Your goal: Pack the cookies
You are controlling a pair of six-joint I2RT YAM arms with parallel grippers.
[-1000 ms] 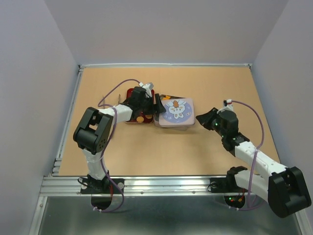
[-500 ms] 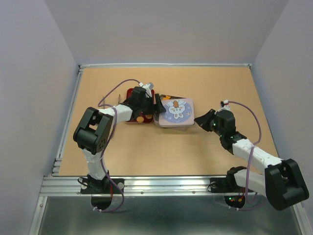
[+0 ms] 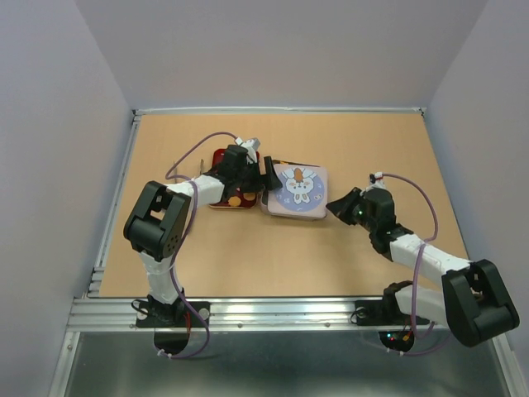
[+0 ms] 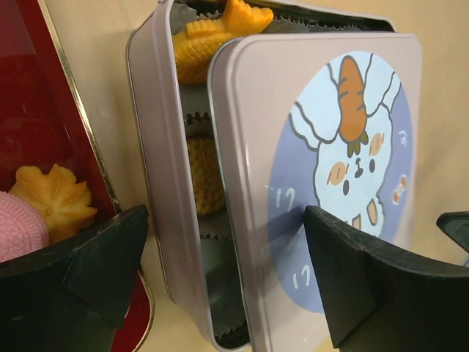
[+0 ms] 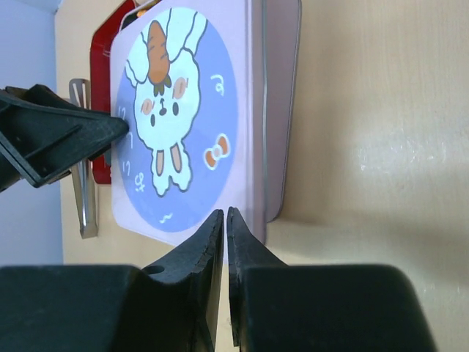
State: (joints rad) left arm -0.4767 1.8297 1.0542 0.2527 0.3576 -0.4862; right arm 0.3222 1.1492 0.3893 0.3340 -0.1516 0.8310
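Cookies [image 4: 204, 174], ridged and golden, inside smooth rounded-square tin [image 4: 152, 147]

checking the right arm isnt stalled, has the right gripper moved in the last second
Yes. The right gripper has crept left, away from the right edge of the table and closer to the cookie tin.

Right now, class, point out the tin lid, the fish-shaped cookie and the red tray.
tin lid [image 4: 344, 165]: left wrist view, on the rabbit's face printed on its top.
fish-shaped cookie [image 4: 209, 44]: left wrist view, on its body.
red tray [image 4: 37, 110]: left wrist view, on its bare floor.
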